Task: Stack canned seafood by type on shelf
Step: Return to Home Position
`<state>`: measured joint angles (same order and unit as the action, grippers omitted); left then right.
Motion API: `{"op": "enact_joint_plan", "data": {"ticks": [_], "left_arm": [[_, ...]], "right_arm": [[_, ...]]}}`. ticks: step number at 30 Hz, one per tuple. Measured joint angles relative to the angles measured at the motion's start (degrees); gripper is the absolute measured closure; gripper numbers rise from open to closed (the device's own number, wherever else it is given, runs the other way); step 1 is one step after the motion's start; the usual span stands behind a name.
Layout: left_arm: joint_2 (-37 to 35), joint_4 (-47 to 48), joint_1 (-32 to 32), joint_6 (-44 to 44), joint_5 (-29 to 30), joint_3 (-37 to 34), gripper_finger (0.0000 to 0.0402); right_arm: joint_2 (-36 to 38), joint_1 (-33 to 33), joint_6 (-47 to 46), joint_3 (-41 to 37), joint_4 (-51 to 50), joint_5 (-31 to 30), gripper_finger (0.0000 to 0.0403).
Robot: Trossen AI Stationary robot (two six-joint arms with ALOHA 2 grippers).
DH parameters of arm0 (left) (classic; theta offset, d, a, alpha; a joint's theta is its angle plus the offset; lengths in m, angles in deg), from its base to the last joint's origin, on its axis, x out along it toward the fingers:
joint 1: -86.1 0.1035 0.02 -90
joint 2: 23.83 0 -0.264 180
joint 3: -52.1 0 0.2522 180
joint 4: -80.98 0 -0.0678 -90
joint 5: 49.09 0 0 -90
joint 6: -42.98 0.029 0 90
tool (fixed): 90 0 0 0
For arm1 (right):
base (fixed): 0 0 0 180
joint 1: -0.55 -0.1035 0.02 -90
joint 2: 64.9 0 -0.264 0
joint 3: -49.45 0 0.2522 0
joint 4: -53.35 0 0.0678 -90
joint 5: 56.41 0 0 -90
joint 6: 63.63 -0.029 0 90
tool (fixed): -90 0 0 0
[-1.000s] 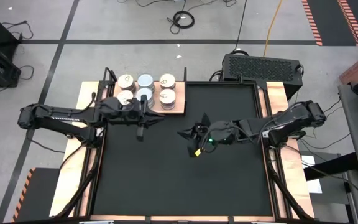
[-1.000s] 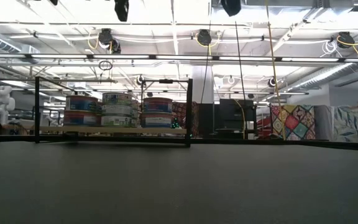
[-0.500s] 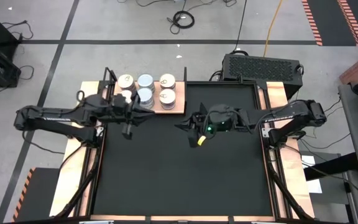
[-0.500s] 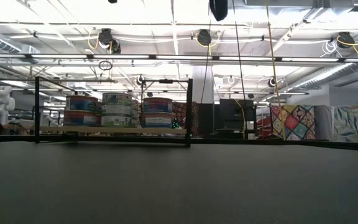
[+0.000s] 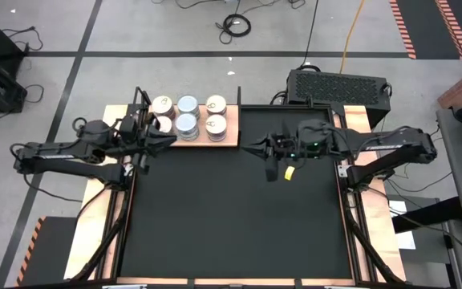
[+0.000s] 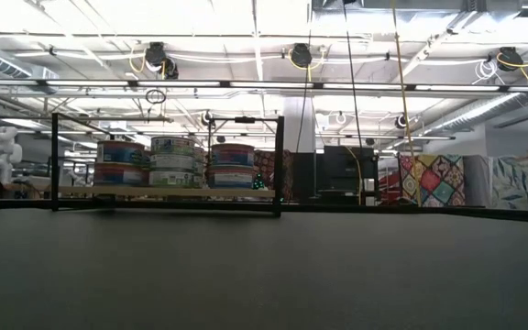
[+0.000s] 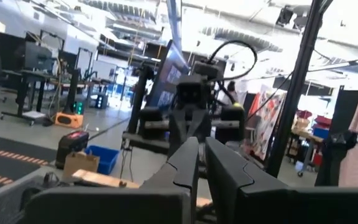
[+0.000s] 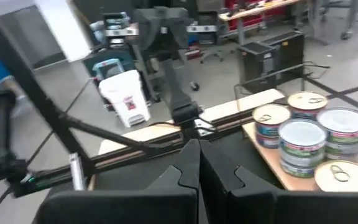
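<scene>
The canned seafood (image 5: 188, 114) stands in two rows of three on the shelf (image 5: 229, 138), a pale wooden board at the table's far left. In the low view the cans (image 6: 173, 161) are stacked two high on the shelf board (image 6: 168, 191). The right wrist view shows the cans (image 8: 303, 140) too. My left gripper (image 5: 171, 138) (image 7: 202, 144) hovers shut at the shelf's near left corner, holding nothing. Above the mat's far middle, to the right of the shelf, my right gripper (image 5: 247, 149) (image 8: 197, 144) is shut and holds nothing.
A large black mat (image 5: 239, 217) covers the table between narrow wooden side strips (image 5: 95, 233). A thin black frame (image 6: 278, 165) stands around the shelf. A black box (image 5: 339, 84) sits behind the table's far right edge. A yellow tag (image 5: 289, 172) hangs under my right wrist.
My left gripper has drawn back toward the table's left edge and risen, away from the front of the shelf. My right gripper has moved up and toward the far right of the mat, rolling as it went. The cans have stayed put.
</scene>
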<state>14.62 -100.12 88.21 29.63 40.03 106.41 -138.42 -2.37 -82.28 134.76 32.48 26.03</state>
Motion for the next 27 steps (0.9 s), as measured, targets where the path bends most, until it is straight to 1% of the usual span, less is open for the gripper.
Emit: {"op": "enact_joint_plan", "data": {"ticks": [2,4,6,10,15,19,24,27], "left_arm": [[-2.7,1.4,0.0,-0.4,0.0,-1.1,0.0374],[-6.1,1.9,0.1,-1.4,0.1,-2.9,0.0378],[-9.7,2.0,0.1,-1.4,1.1,-4.9,0.0382],[-17.0,2.1,0.1,-3.0,4.0,-9.7,0.0384],[-25.6,2.8,0.2,-8.5,4.4,-17.0,0.0384],[-31.9,4.1,0.1,-11.8,4.4,-22.2,0.0385],[-38.3,4.9,0.1,-14.0,4.4,-26.4,0.0385],[-38.3,5.6,0.1,-14.9,4.4,-27.8,0.0385]], "right_arm": [[0.8,0.0,0.4,-0.5,0.1,2.0,0.0403],[1.6,0.0,0.5,-2.0,0.6,2.2,0.0403],[2.9,0.0,0.0,-5.4,2.9,2.1,0.0403],[6.7,0.4,-3.1,-15.6,13.8,2.0,0.0403],[12.3,1.0,-8.0,-29.8,29.5,1.9,0.0403],[16.3,1.1,-11.0,-39.3,39.6,1.9,0.0403],[19.5,1.1,-14.3,-48.1,48.1,0.9,0.0403],[20.7,1.1,-15.7,-51.7,50.7,-1.4,0.0403]]}}
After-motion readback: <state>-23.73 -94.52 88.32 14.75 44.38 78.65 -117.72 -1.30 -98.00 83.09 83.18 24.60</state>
